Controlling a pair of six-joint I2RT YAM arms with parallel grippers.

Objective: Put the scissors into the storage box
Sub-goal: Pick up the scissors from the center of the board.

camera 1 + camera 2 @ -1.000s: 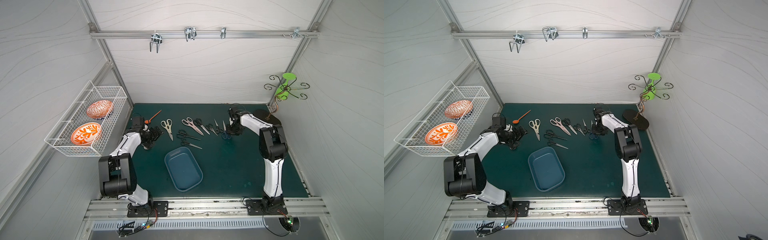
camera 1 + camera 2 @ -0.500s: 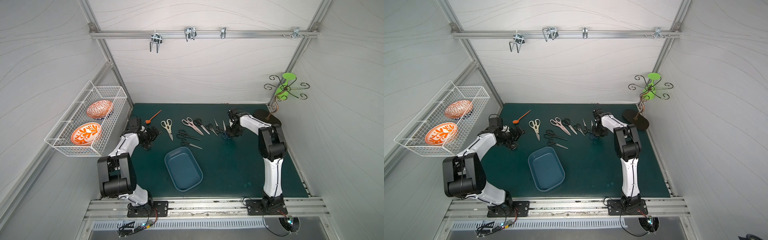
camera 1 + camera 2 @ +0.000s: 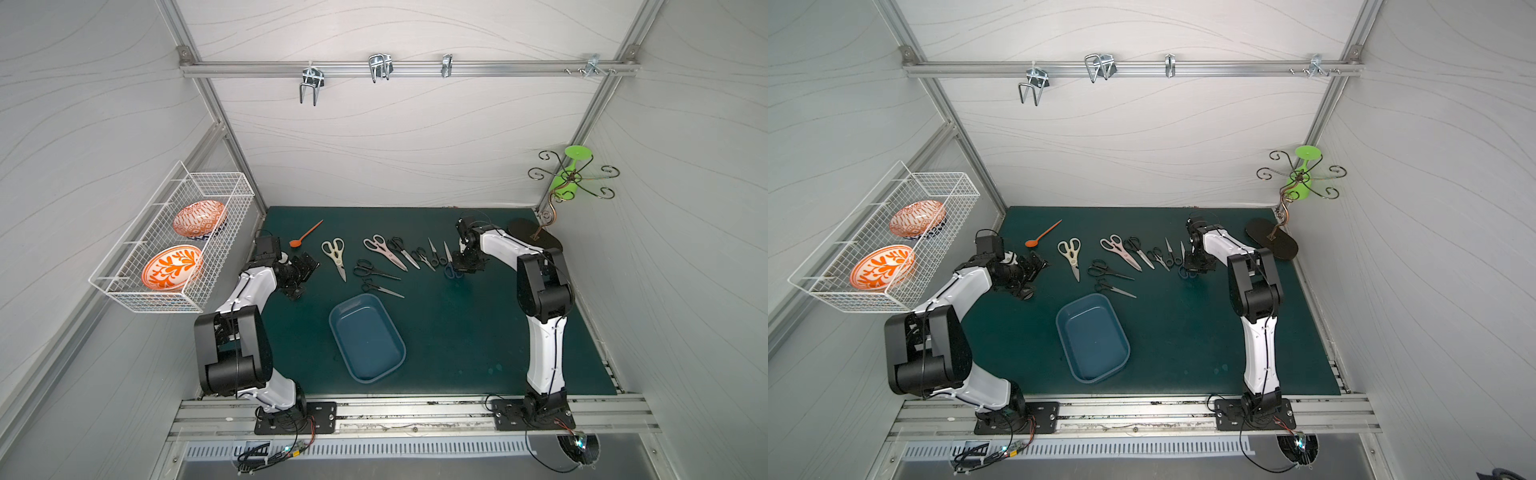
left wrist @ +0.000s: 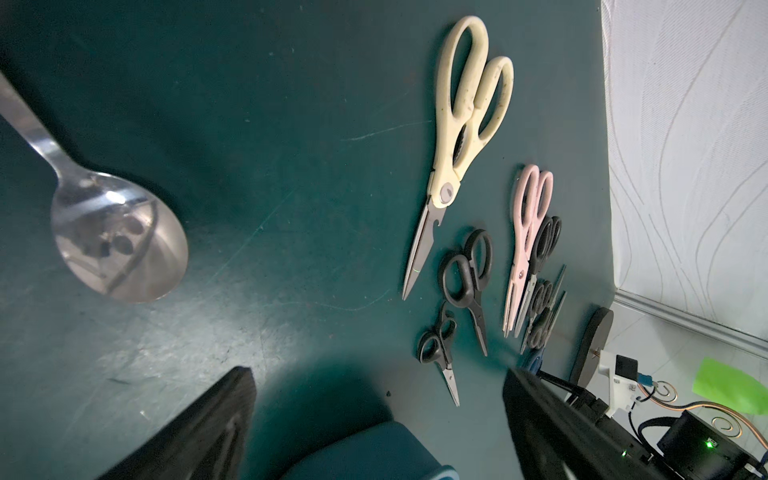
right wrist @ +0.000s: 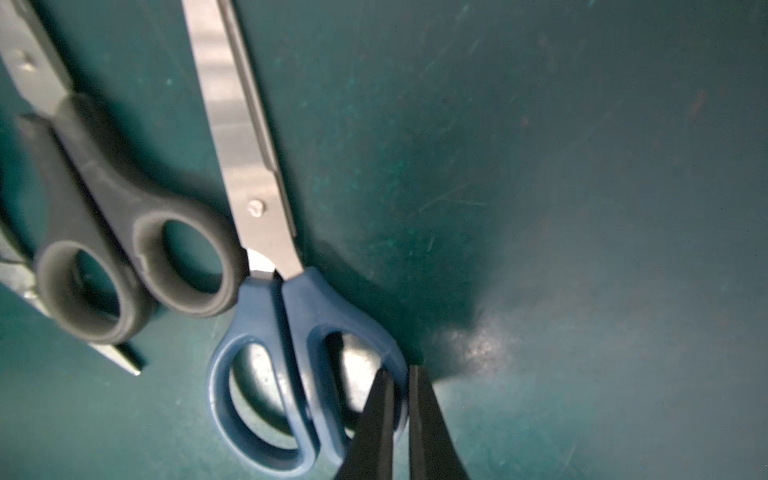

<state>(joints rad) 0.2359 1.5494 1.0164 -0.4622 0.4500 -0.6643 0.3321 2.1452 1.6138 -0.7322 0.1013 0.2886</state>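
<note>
Several scissors lie in a row across the back of the green mat: a cream-handled pair (image 3: pixel 336 254), a pink-grey pair (image 3: pixel 384 249), black-handled pairs (image 3: pixel 372 270) and, at the right end, a blue-handled pair (image 3: pixel 449 270). My right gripper (image 5: pixel 401 374) is down on the mat, shut on the rim of one blue handle loop (image 5: pixel 266 374). A black-handled pair (image 5: pixel 124 249) lies touching the blue pair. The blue storage box (image 3: pixel 368 338) sits empty nearer the front. My left gripper (image 3: pixel 301 272) hangs open at the mat's left, holding nothing, with the box corner (image 4: pixel 374 453) between its fingers in the left wrist view.
An orange spoon (image 3: pixel 305 235) lies at the back left, and a metal spoon (image 4: pixel 120 241) lies on the mat near my left gripper. A white wire basket (image 3: pixel 174 241) with two bowls hangs on the left wall. A black oval stand base (image 3: pixel 536 239) sits behind the right arm.
My right gripper has closed onto the blue handle loop. The left gripper has shifted slightly to the left and stays open.
</note>
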